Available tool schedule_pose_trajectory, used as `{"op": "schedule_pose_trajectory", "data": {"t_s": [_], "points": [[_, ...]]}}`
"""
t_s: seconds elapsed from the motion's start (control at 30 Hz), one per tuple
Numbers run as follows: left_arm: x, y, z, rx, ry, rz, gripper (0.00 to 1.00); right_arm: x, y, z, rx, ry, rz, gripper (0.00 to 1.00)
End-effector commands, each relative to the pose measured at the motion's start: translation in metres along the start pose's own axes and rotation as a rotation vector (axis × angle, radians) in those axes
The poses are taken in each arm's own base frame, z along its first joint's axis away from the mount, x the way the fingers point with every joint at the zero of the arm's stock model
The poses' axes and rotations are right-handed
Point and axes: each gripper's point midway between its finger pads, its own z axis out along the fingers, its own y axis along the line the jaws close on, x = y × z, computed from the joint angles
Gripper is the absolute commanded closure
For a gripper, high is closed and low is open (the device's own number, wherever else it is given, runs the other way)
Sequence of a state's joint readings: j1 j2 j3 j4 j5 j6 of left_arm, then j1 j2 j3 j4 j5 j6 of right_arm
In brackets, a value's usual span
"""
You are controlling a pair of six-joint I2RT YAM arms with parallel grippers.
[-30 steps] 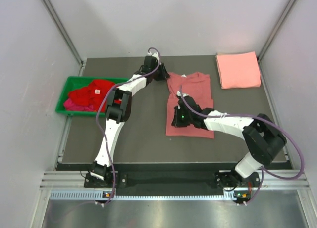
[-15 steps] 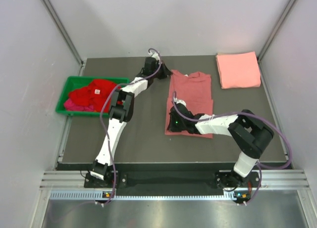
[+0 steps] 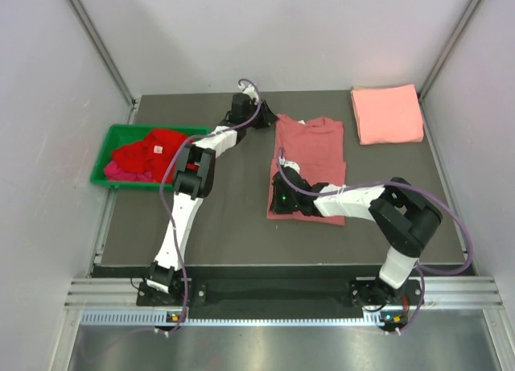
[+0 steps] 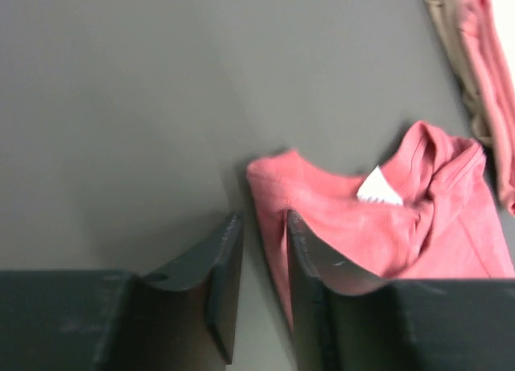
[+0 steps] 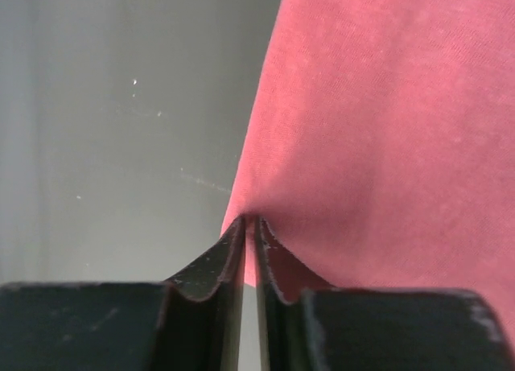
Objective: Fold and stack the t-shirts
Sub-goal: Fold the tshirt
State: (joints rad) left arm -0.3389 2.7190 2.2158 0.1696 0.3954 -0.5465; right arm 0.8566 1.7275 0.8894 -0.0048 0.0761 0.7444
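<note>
On the desk (image 3: 225, 218) the rose-red t-shirt (image 3: 310, 150) lies flat. The right pincer (image 5: 250, 222) is clamped on its near-left edge. The left pincer (image 4: 264, 226) stands slightly apart at the shoulder, so lifting now could skew the fold.

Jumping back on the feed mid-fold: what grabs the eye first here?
A dusty rose-red cotton t-shirt lies flat mid-table: the right gripper pinches its lower left edge, and the left gripper stands slightly open over its left shoulder corner. A folded salmon pink t-shirt sits at the far right corner, and a green plastic bin of red t-shirts at the left.
</note>
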Motion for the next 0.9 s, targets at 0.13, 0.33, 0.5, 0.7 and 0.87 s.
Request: {"op": "schedule_pose_trajectory", "data": {"t_s": [0.13,0.33,0.5,0.7,0.87], "points": [[-0.111,-0.022,-0.083,-0.14,-0.145,0.164,0.57,-0.033,0.022,-0.049,0.007,-0.017,-0.067,0.77],[-0.076,-0.049,-0.136,-0.138,0.078,-0.012,0.59,-0.04,-0.017,-0.099,0.075,-0.001,0.052,0.65],[0.05,-0.093,-0.197,-0.134,0.358,-0.054,0.57,-0.027,-0.095,-0.135,0.179,-0.015,0.271,0.55],[0.133,-0.137,-0.264,-0.124,0.473,-0.026,0.55,-0.003,-0.165,-0.149,0.278,-0.027,0.441,0.53],[0.17,-0.141,-0.293,-0.149,0.487,-0.062,0.53,0.014,-0.182,-0.141,0.297,0.001,0.507,0.53]]}}
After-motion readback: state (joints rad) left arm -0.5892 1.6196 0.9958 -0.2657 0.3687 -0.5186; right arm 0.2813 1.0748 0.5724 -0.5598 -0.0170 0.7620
